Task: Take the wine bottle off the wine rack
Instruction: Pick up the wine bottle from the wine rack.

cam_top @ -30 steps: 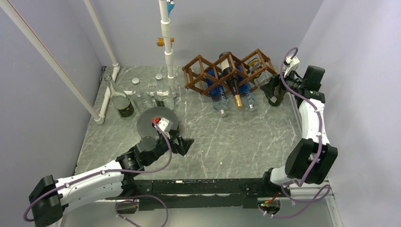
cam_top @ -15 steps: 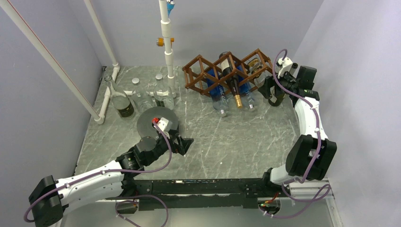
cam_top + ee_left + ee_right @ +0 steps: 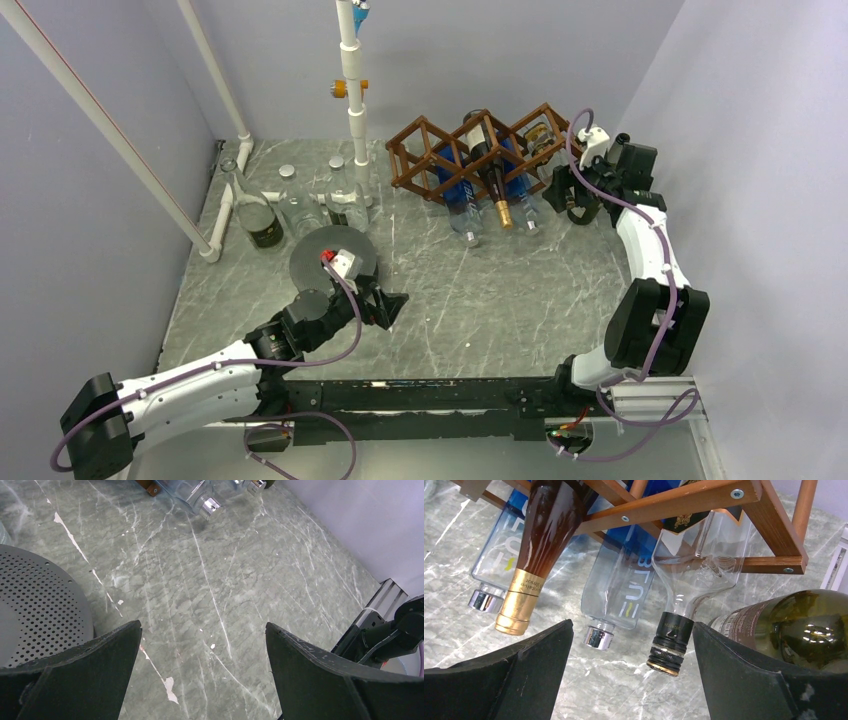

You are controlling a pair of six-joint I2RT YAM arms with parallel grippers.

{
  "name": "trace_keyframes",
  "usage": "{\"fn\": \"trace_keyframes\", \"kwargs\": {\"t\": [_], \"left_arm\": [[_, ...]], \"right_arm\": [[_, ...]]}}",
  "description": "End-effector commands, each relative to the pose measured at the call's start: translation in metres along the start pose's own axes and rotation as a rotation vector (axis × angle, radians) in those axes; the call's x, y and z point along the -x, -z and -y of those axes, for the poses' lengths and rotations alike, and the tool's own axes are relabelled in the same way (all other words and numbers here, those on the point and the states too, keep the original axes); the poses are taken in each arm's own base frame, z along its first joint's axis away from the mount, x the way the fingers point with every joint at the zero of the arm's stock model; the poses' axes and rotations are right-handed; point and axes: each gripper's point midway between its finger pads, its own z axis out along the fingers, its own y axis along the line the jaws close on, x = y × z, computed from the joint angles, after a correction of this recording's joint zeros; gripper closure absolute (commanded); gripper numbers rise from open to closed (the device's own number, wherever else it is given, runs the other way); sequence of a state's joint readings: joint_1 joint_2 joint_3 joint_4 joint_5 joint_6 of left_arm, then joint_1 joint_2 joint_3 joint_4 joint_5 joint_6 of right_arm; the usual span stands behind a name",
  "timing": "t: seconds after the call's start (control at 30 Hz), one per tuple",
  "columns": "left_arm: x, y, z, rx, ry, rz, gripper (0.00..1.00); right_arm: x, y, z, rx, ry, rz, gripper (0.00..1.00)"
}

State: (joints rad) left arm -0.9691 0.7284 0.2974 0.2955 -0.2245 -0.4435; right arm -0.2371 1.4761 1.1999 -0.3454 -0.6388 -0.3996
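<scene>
The brown lattice wine rack (image 3: 480, 148) stands at the back right of the table, and its wooden bars (image 3: 684, 504) fill the top of the right wrist view. A dark wine bottle with a gold foil neck (image 3: 494, 180) (image 3: 544, 540) slopes out of a middle cell. A clear bottle with a black capped neck (image 3: 674, 637) hangs from the right cell. My right gripper (image 3: 562, 195) (image 3: 631, 630) is open just in front of these necks and touches none of them. A green bottle (image 3: 804, 622) stands beside its right finger. My left gripper (image 3: 395, 305) (image 3: 202, 627) is open over bare table.
Two clear bottles with blue lettering (image 3: 629, 580) and chrome caps also sit in the rack. A grey perforated disc (image 3: 332, 255) lies by my left gripper. Glass flasks (image 3: 262, 222) and a white pipe stand (image 3: 355, 110) are at the back left. The right wall is close behind my right arm.
My right arm has lowered its gripper a little at the rack's right end. The left arm has not moved.
</scene>
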Motion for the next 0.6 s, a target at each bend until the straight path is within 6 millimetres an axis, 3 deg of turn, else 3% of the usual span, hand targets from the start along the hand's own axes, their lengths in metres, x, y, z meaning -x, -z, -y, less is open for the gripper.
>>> {"fn": "trace_keyframes", "kwargs": {"t": [0.0, 0.57], "left_arm": [[0.010, 0.000, 0.007, -0.033, 0.033, 0.047, 0.00], [0.009, 0.000, 0.007, -0.036, 0.038, 0.046, 0.00]], "right_arm": [[0.005, -0.003, 0.009, -0.038, 0.038, 0.017, 0.07], [-0.002, -0.020, 0.020, -0.144, 0.011, 0.013, 0.07]]}}
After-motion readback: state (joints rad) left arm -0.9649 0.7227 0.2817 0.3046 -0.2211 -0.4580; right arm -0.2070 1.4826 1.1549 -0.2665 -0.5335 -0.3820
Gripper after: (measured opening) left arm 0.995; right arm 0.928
